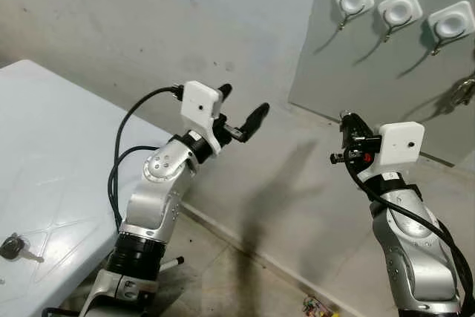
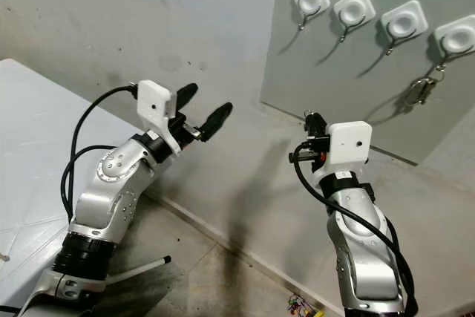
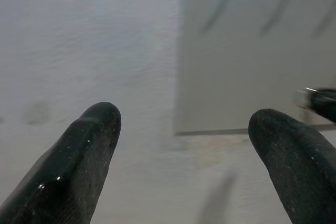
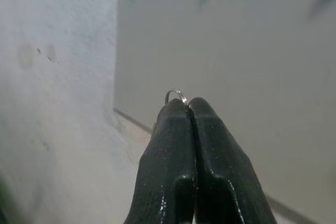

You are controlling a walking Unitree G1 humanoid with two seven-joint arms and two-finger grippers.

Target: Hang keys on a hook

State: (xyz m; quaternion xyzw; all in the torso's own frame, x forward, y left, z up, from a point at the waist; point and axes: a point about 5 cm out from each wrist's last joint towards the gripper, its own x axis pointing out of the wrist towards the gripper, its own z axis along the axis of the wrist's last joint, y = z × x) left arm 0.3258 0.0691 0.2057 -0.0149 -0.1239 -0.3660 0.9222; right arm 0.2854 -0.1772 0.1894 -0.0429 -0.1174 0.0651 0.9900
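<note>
Four white square wall hooks with bent wire prongs (image 2: 358, 10) sit in a row on the grey panel, far and to the right; the rightmost one (image 2: 455, 36) already carries a small metal bunch (image 2: 420, 90).

Item, right end effector (image 4: 188, 103): its two black fingers are pressed together, and a thin silver key ring (image 4: 176, 95) peeps out at their tips. You hold it raised in front of the panel, below the hooks and well apart from them.

Item, left end effector (image 1: 242, 113): fingers spread, holding nothing, raised toward the wall left of the panel.

Item, a second dark-headed key (image 1: 15, 246) lies on the pale tabletop, near left.

Handling, as a judgement: the ring is light, stiff, smooth metal, likely to slip or twist in the rubbery pads. You have only a sliver of it exposed, so the opening that must pass over a wire prong is small. Keep the pinch on the ring's lower arc, leave the upper arc free, and expect any key below to swing.
</note>
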